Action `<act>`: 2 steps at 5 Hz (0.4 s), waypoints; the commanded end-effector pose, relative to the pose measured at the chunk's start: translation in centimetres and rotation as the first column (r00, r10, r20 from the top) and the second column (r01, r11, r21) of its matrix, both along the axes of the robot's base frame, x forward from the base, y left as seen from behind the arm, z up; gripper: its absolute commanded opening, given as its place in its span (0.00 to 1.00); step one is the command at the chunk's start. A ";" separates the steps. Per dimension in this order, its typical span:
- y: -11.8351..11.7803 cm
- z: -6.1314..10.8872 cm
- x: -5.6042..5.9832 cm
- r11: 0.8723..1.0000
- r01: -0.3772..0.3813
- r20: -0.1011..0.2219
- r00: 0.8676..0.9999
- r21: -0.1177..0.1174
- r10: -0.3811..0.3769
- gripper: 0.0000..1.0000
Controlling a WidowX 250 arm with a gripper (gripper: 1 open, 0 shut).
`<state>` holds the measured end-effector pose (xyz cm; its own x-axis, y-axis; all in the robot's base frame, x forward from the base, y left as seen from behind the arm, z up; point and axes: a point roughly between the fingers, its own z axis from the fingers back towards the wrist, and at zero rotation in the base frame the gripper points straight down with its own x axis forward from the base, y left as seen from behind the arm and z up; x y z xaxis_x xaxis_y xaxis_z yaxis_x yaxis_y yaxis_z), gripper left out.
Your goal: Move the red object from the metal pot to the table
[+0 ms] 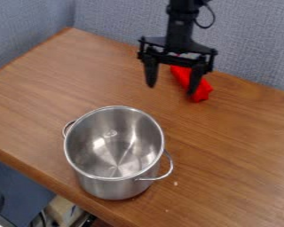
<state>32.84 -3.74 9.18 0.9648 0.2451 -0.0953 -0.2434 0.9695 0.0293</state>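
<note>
The black two-fingered pincer (pixel 174 80) is hanging with its fingers pointing down and spread wide, pinching nothing. The bright red, slim rectangular plastic bar (pixel 193 83) is lying on the brown wood-grain table (pixel 61 80) just behind the pincer, partly hidden by one of its fingers, and it is not possible to tell if that finger is touching it. The shiny round stainless-steel pot (pixel 114 152) with small loop handles is standing well apart from the pincer, toward the near edge of the table.
</note>
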 end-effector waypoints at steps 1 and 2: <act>-0.6 2.1 1.7 0.987 -0.158 0.075 0.984 -0.022 0.159 1.00; 0.2 1.9 3.2 0.953 -0.298 0.114 0.946 -0.050 0.302 1.00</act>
